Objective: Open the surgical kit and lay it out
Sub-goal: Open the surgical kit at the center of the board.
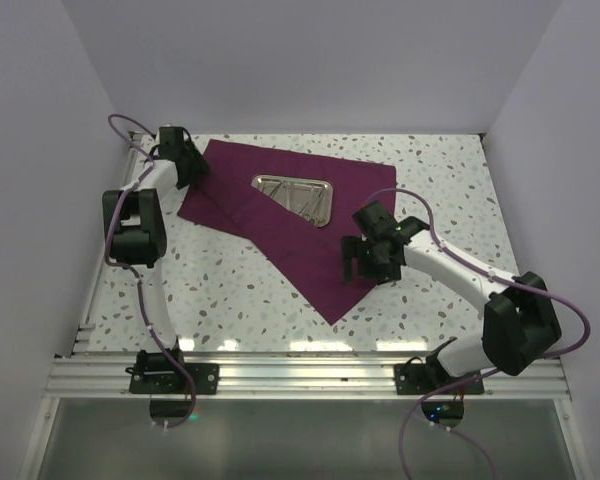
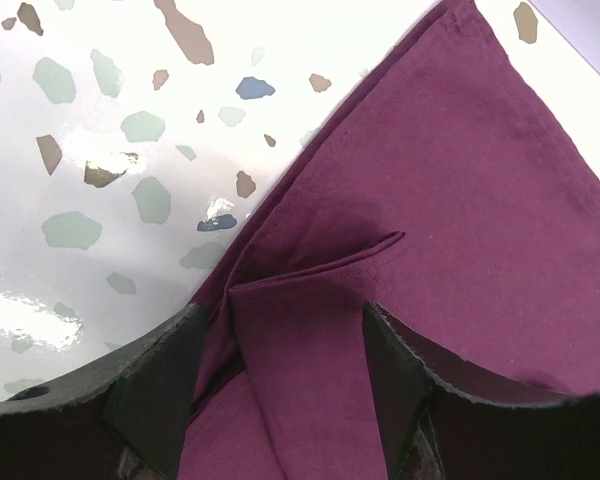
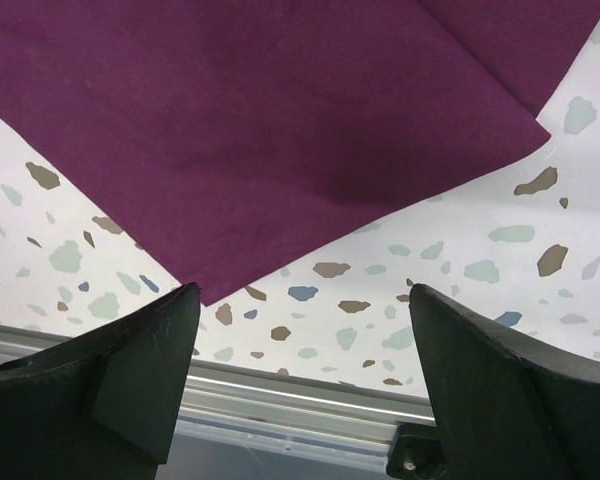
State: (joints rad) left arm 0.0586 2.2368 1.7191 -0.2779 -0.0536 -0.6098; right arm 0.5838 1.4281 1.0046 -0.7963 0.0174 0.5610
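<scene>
Cloth [image 1: 280, 225]: spread on desk [image 1: 230, 290], tray [image 1: 265, 181] of instruments [image 1: 302, 196] on top.
Left gripper [image 2: 280, 400]: jaws apart astride a left-edge fold, contact unclear.
Right gripper [image 3: 300, 350]: open, empty, by the near corner.
Risk: tugging the cloth slides the tray and spills the instruments.

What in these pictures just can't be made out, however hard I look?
- Tools in the steel tray: top view, too small; just thin silver lines.
- Anything under the maroon cloth: every view, the cloth covers it.
- Left claw fingertips: top view, hidden beneath the claw's own body.
- Cloth's far edges: right wrist view, cut off by the frame.
</scene>
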